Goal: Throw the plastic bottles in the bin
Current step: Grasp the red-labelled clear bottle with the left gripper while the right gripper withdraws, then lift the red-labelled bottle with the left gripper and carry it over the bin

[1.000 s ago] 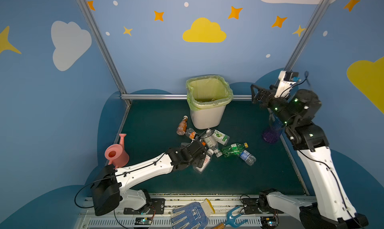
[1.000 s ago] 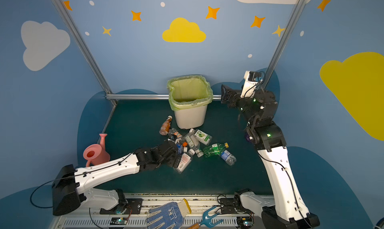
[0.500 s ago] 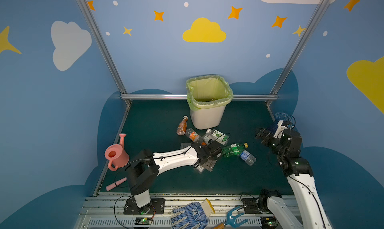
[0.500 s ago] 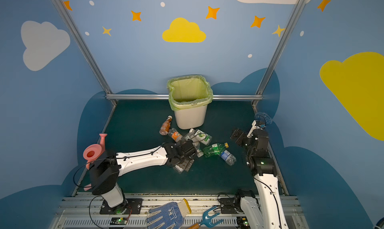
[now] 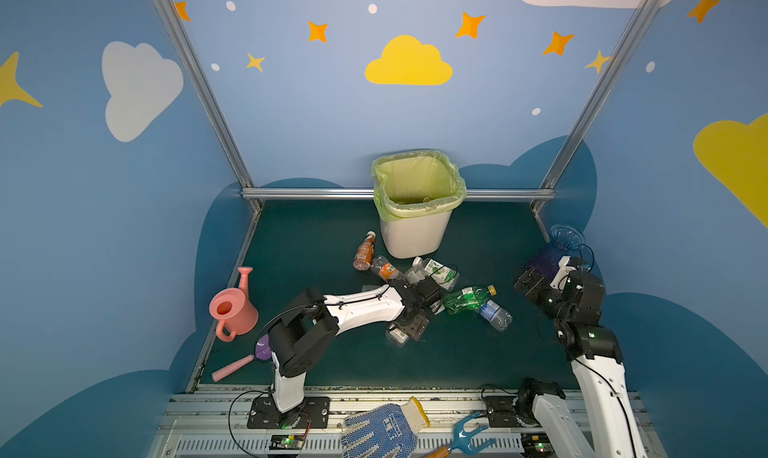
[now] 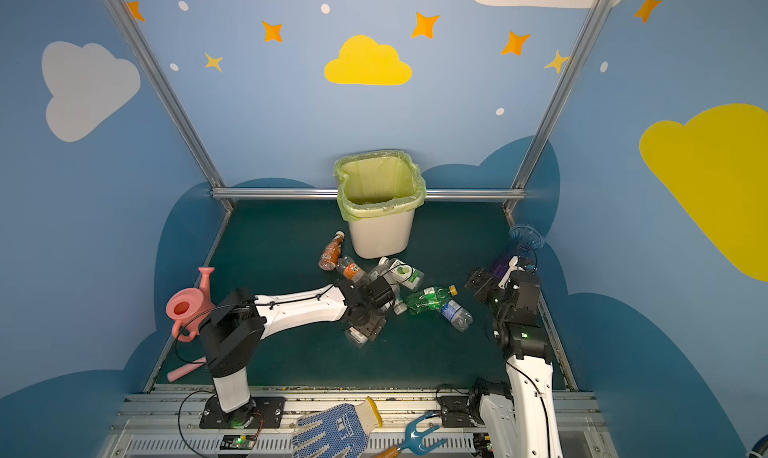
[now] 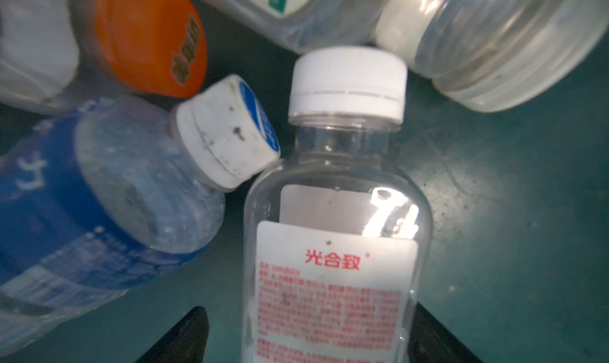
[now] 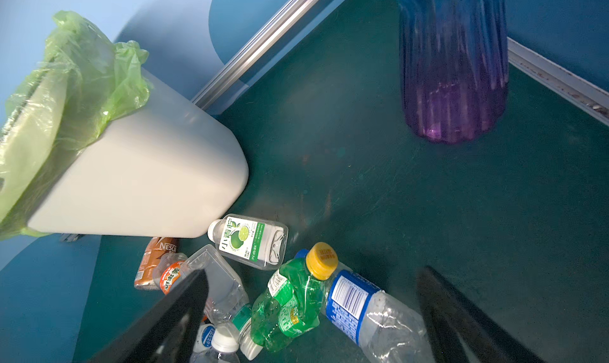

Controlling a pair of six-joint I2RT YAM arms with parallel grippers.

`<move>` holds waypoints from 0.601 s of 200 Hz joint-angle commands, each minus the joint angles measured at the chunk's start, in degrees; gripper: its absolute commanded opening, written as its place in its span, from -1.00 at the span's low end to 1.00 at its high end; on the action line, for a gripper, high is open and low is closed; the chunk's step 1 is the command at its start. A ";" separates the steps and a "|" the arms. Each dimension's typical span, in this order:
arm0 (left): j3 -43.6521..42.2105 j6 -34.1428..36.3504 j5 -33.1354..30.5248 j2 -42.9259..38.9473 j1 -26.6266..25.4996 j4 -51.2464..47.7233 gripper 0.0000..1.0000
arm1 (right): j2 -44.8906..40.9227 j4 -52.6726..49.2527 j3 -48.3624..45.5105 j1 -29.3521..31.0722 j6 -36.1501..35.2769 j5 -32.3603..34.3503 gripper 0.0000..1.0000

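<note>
You get soft, even light in both top views, falling from above; the green mat (image 5: pixel 324 235) stays dim, with only faint shadows under the arms; the metal posts (image 5: pixel 199 81) lean outward toward the edges, a wide-lens stretch. Your left wrist view is dark and very close; the clear bottle with red print (image 7: pixel 336 239) is sharp and carries a hard white glare on its shoulder; the blue-labelled bottle (image 7: pixel 82 206) and the orange cap (image 7: pixel 148 38) are smeared soft. Your right wrist view is brighter; the near gripper fingers look slightly blurred.
</note>
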 commanded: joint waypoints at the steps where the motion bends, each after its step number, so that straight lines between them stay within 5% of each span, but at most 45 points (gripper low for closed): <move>1: 1.06 1.90 1.39 1.35 -0.02 -2.28 0.77 | -0.29 0.28 -0.83 -0.35 0.47 -0.80 0.96; 120: 1.32 1.73 3.42 -1.50 -0.22 -2.12 0.08 | 0.34 1.15 -2.63 -1.40 0.79 -1.53 0.96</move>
